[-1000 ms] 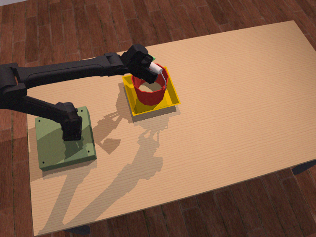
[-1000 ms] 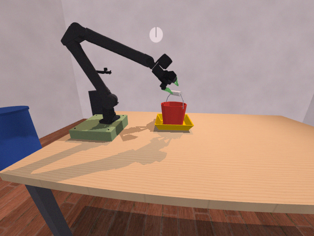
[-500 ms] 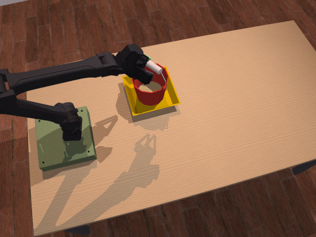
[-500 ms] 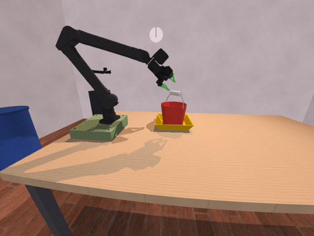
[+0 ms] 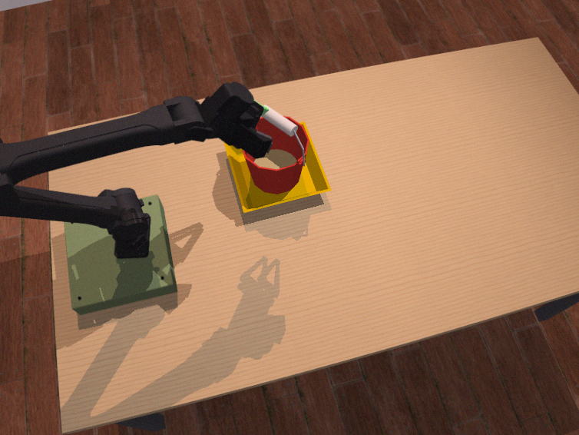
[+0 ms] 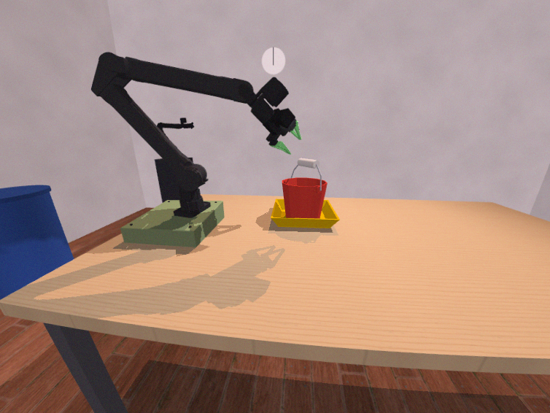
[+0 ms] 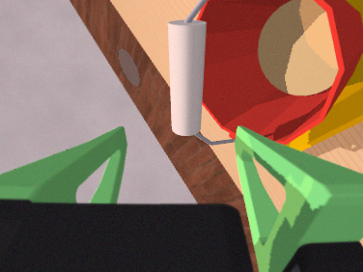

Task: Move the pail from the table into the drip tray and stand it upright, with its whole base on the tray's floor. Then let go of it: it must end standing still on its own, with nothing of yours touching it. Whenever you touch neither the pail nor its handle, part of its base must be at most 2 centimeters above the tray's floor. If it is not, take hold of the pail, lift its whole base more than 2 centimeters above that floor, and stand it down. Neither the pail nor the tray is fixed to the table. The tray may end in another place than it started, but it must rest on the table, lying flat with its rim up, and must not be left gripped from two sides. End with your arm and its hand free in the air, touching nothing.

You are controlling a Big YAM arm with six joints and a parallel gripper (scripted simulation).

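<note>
The pail stands upright in the drip tray near the desk's far edge, so I hold my gripper spread and empty above its handle.

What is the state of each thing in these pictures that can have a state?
Pail: upright in the tray, nothing touching it.
Pail handle: raised above the rim, free.
Drip tray: flat on the table, rim up.
Gripper: open, holding nothing, in the air above the handle.
</note>
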